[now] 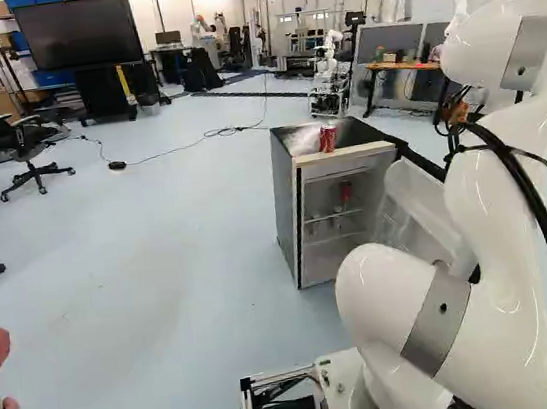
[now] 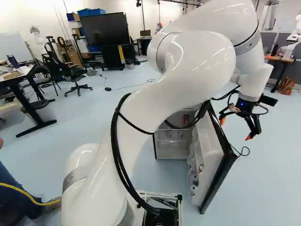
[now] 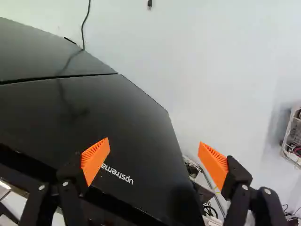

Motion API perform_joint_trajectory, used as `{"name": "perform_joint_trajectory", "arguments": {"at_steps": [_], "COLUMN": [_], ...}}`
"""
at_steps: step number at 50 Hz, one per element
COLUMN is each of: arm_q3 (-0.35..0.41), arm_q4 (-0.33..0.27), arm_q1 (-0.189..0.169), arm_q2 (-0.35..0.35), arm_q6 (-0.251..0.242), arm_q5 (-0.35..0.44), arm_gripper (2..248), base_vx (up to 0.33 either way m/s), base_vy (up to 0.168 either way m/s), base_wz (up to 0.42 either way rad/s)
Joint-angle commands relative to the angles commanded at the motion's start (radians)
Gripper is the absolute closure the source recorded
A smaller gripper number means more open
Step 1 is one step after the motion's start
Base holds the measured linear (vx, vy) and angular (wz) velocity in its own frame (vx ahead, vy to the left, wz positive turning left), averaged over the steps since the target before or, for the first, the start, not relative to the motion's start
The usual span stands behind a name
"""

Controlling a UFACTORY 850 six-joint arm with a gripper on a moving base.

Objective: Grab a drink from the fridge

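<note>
The black two-fingered gripper (image 2: 235, 129) with ribbed orange pads stands spread wide, gripping nothing. Well apart from its fingers, a red metal drink can (image 1: 327, 138) stands atop the small dark-sided fridge (image 1: 290, 202); its glossy black door (image 3: 136, 141) lies ahead of them.

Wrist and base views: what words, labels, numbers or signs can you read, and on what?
"upstrema": on the black panel of the fridge; any further letters are hidden by an orange pad of the pincer.
Red can on top: print too small to read.
Nothing else is readable.
</note>
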Motion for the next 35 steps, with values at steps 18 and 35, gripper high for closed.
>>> {"name": "perform_joint_trajectory", "arguments": {"at_steps": [18, 35], "arm_q3": [0.099, 0.202], "arm_q4": [0.0, 0.0], "arm_q1": [0.02, 0.033], "arm_q2": [0.059, 0.121], "arm_q6": [0.0, 0.0], "arm_q5": [-0.004, 0.031], "arm_gripper": [3, 3], "base_vx": [0.0, 0.0], "base_vy": [0.0, 0.0], "base_wz": [0.0, 0.0]}}
